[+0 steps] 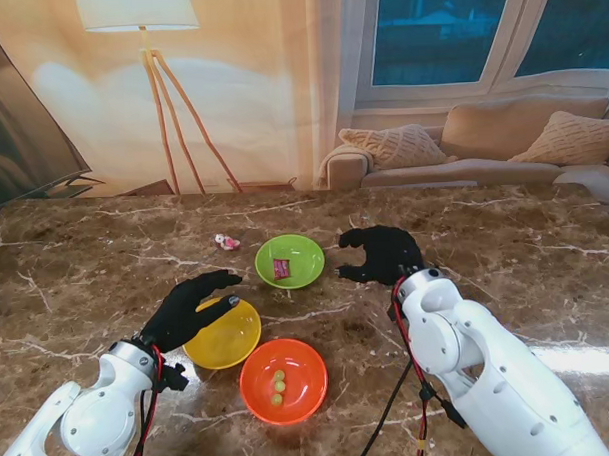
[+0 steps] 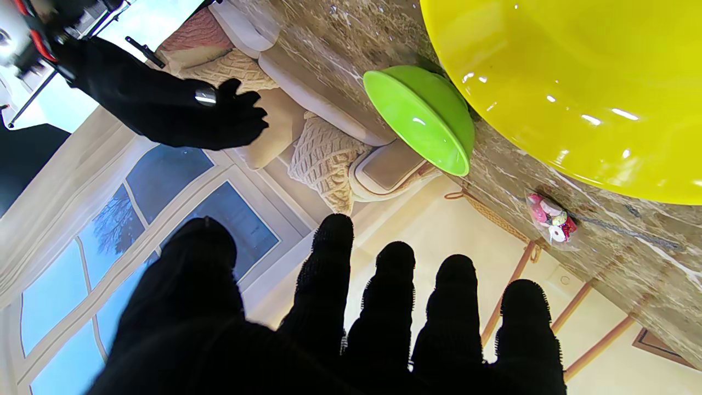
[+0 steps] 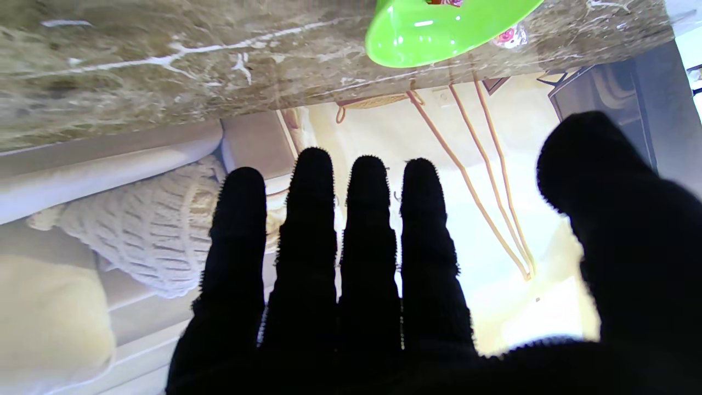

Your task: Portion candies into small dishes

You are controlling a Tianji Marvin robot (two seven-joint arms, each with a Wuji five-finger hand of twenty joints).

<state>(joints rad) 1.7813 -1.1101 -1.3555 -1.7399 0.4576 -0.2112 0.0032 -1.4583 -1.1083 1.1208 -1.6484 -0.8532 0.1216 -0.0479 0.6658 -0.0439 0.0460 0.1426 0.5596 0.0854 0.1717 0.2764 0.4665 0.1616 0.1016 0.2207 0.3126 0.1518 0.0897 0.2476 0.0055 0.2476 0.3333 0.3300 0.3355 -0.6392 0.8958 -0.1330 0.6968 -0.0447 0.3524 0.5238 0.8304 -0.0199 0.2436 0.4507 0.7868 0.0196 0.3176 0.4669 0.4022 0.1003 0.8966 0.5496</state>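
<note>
Where dished: orange dish (image 1: 284,381), three candies (image 1: 278,386)

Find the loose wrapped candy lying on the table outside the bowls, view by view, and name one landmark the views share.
Stand view: the wrapped candy lies on the marble, left of the green bowl and farther from me than the yellow bowl.
Left wrist view: the candy lies on the marble beyond the yellow bowl's rim.
Right wrist view: only a part peeks past the green bowl.
Shared landmark: the green bowl.
</note>
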